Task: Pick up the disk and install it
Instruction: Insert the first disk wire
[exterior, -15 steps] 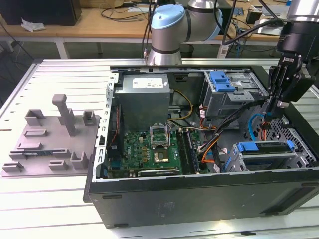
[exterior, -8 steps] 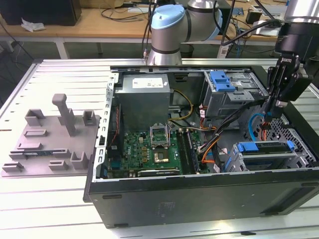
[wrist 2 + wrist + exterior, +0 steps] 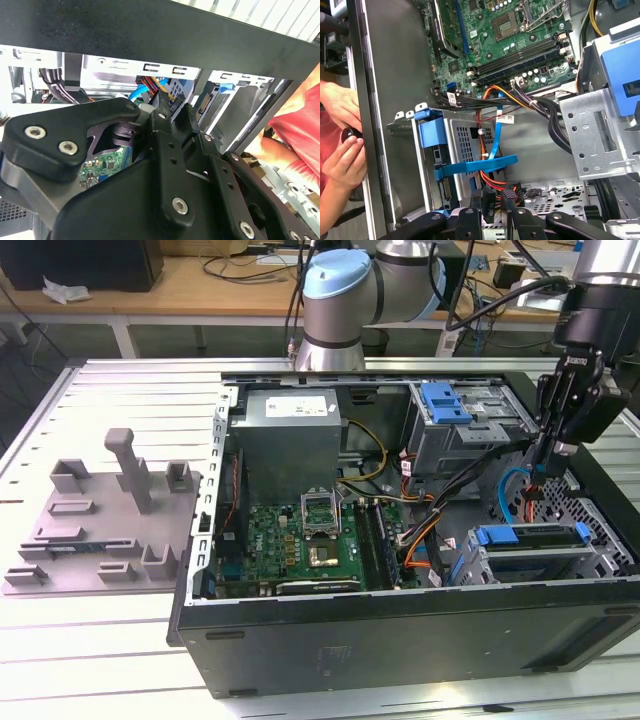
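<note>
The disk (image 3: 545, 536) lies flat in the lower drive cage (image 3: 480, 565) at the exterior view's right of the open computer case, its blue side rail showing at the cage mouth. My gripper (image 3: 547, 458) hangs just above and behind that cage, inside the case. In the first wrist view my gripper (image 3: 492, 202) sits behind the cage (image 3: 465, 140), with its fingertips pinched on a black cable connector (image 3: 491, 196) that carries red and orange wires. A blue ribbon cable (image 3: 475, 165) runs across the cage right beside it. The second wrist view has my gripper (image 3: 165, 105) close to the case wall.
A person's hands (image 3: 340, 135) hold a small black object outside the case wall, and a red sleeve (image 3: 295, 135) shows there too. A blue latch piece (image 3: 445, 402) tops the upper bay. The grey holder (image 3: 110, 510) stands at the exterior view's left. The motherboard (image 3: 300, 540) fills the case middle.
</note>
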